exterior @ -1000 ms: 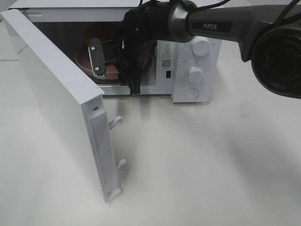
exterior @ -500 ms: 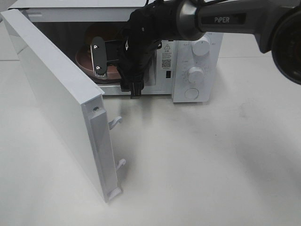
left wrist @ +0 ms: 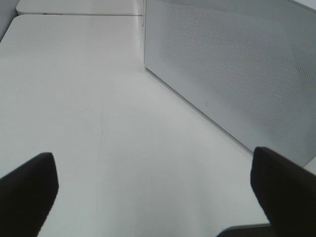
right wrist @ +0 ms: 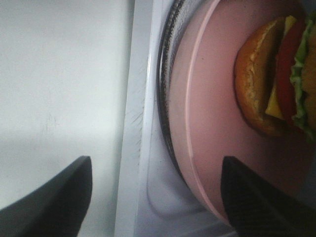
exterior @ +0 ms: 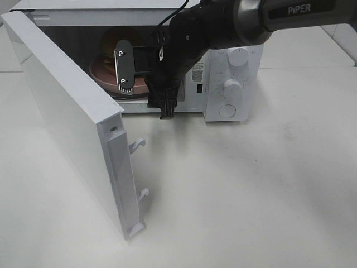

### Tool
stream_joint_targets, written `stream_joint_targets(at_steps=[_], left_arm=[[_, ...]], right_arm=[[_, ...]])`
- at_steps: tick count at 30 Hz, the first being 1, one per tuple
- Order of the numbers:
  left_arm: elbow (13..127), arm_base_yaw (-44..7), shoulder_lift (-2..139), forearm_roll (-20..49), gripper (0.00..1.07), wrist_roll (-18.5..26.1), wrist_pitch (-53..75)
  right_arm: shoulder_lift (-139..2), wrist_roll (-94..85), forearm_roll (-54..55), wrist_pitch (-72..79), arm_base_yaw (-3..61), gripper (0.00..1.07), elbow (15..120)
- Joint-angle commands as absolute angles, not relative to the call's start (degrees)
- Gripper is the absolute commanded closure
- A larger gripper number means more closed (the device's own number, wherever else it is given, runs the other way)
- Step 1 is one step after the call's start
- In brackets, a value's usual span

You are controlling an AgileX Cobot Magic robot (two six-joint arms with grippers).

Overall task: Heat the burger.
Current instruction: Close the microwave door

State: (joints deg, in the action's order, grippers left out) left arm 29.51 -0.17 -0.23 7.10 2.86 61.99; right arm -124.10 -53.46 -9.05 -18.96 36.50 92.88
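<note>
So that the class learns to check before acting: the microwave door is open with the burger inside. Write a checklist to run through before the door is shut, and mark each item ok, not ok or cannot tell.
1. The burger sits on the plate inside the microwave: ok.
2. The door stands wide open: ok.
3. The right pincer is open and holds nothing: ok.
4. The right pincer is clear of the doorway: not ok, it is at the opening by the plate's edge.
5. The left pincer is open, by the door's outer face: ok.
6. The dials are set for heating: cannot tell.
</note>
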Motion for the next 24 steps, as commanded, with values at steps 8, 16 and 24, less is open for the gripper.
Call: stream_joint_targets(at_steps=[8, 16, 24], left_arm=[[29.6, -0.2, -1.1, 7.4, 0.09, 2.6, 61.4], [29.6, -0.2, -1.1, 7.4, 0.09, 2.6, 61.4], [29.6, -0.2, -1.1, 7.4, 0.09, 2.6, 61.4]], right_arm=[[-117.2, -48.3, -12.3, -12.4, 36.3, 0.35, 83.1], [-111.9, -45.6, -14.4, -11.3, 36.3, 0.35, 76.8], [-105.9, -45.4, -15.1, -11.2, 36.3, 0.35, 69.2]])
